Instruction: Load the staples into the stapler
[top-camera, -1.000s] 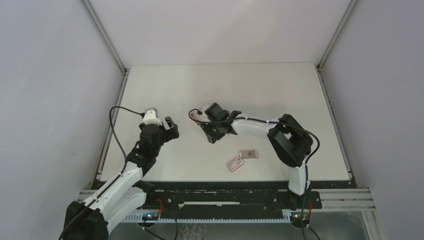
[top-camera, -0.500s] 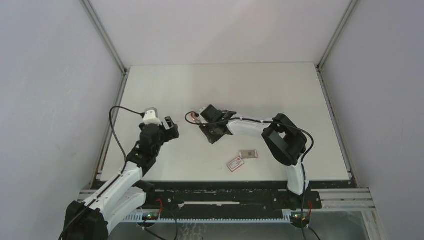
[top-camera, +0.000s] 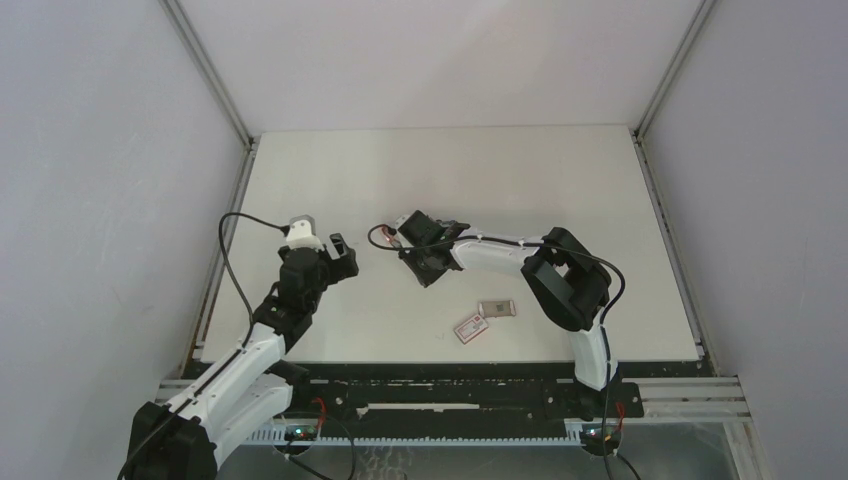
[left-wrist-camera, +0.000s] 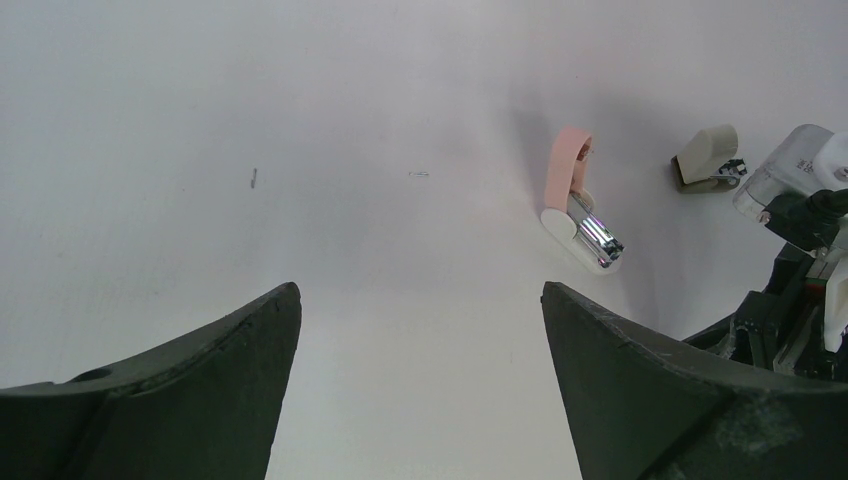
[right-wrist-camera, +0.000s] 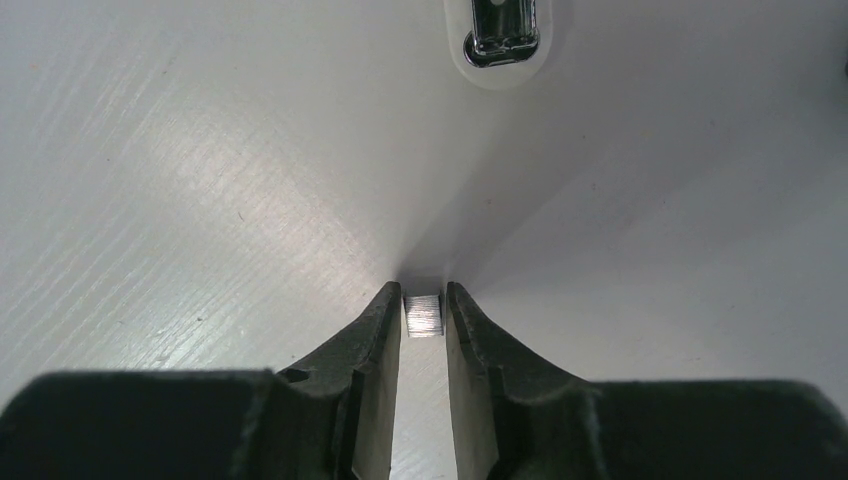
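Observation:
My right gripper (right-wrist-camera: 423, 300) is shut on a small block of silvery staples (right-wrist-camera: 423, 314), held low over the table. Just ahead of its tips lies the stapler (right-wrist-camera: 497, 35), with a white base and a chrome magazine end. In the left wrist view the stapler (left-wrist-camera: 583, 225) lies with its pink top arm (left-wrist-camera: 567, 165) swung open. In the top view my right gripper (top-camera: 405, 245) is mid-table. My left gripper (top-camera: 340, 255) (left-wrist-camera: 420, 300) is open and empty, to the left of the stapler. The pale staple tray (top-camera: 497, 308) lies nearer the front edge than my right gripper.
A white sleeve with a red label (top-camera: 470, 328) lies beside the tray near the front edge. A small beige piece (left-wrist-camera: 708, 155) lies right of the stapler. Loose single staples (left-wrist-camera: 253, 177) lie on the table. Grey walls enclose three sides.
My right gripper has closed further, with the staples in it. My left arm has not moved.

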